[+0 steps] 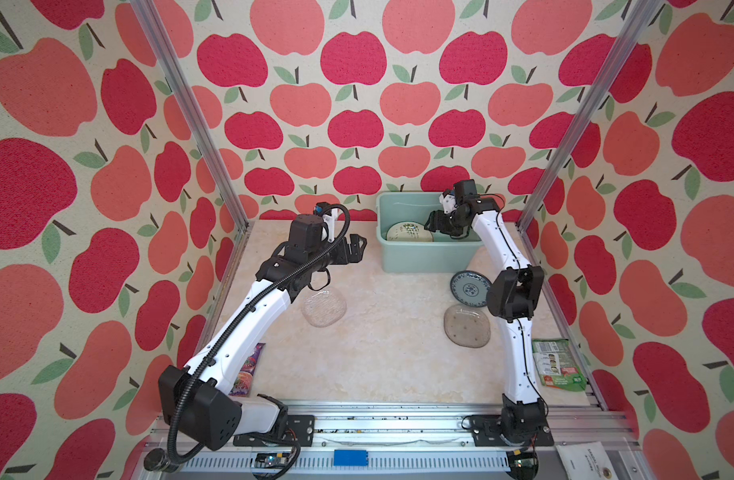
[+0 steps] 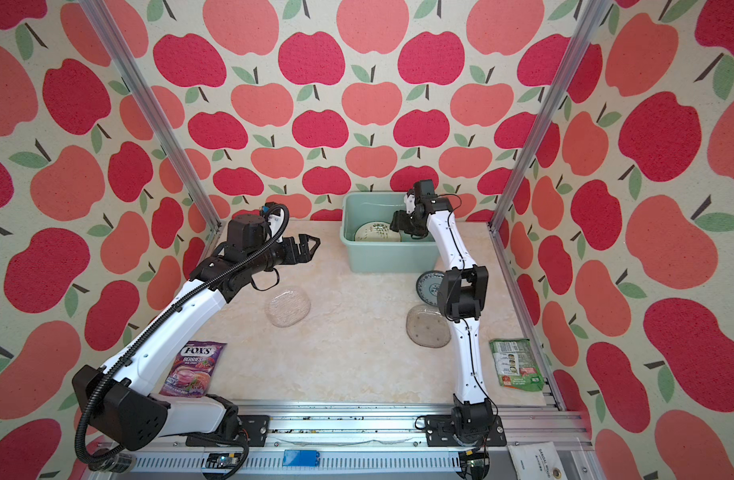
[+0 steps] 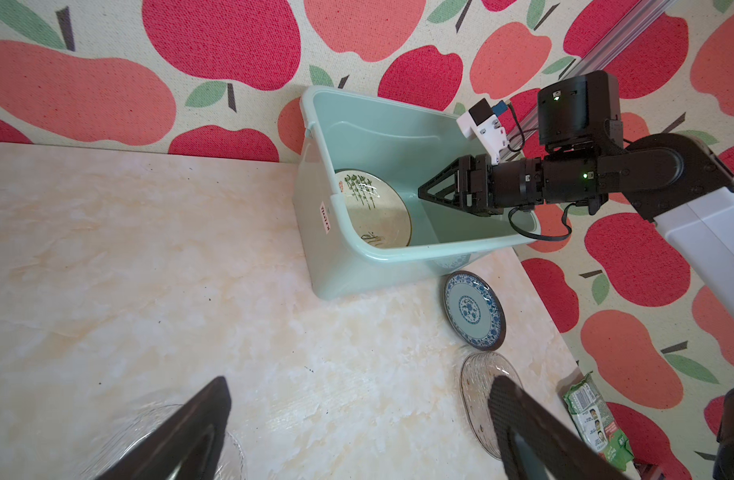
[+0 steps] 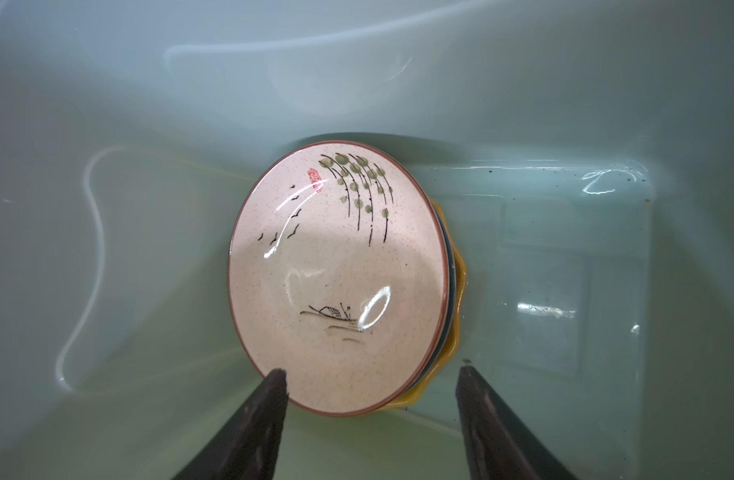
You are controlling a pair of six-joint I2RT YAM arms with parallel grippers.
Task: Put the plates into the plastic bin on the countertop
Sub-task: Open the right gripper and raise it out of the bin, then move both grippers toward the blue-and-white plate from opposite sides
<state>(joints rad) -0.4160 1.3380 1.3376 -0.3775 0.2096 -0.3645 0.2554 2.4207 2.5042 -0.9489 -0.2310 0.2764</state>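
Observation:
The pale green plastic bin [image 1: 423, 253] [image 2: 386, 257] stands at the back of the countertop [image 1: 378, 353]. Inside it a cream plate painted with a willow [image 4: 336, 274] [image 3: 378, 208] tops a stack over a yellow plate [image 4: 456, 340]. My right gripper [image 4: 371, 372] [image 1: 429, 222] hangs inside the bin just above the stack, open, its fingers either side of the cream plate's near rim and holding nothing. A blue patterned plate [image 1: 467, 288] [image 3: 473, 309] and two clear glass plates [image 1: 324, 307] [image 1: 465, 326] lie on the countertop. My left gripper [image 3: 361, 382] [image 1: 355, 249] hovers wide open and empty, left of the bin.
A purple candy packet [image 2: 193, 370] lies beside the left arm. A green snack packet [image 1: 558, 365] lies at the right edge. Aluminium rails [image 1: 398, 409] frame the countertop, and apple-patterned walls close in three sides. The right arm's elbow [image 1: 515, 291] hangs over the blue plate's edge.

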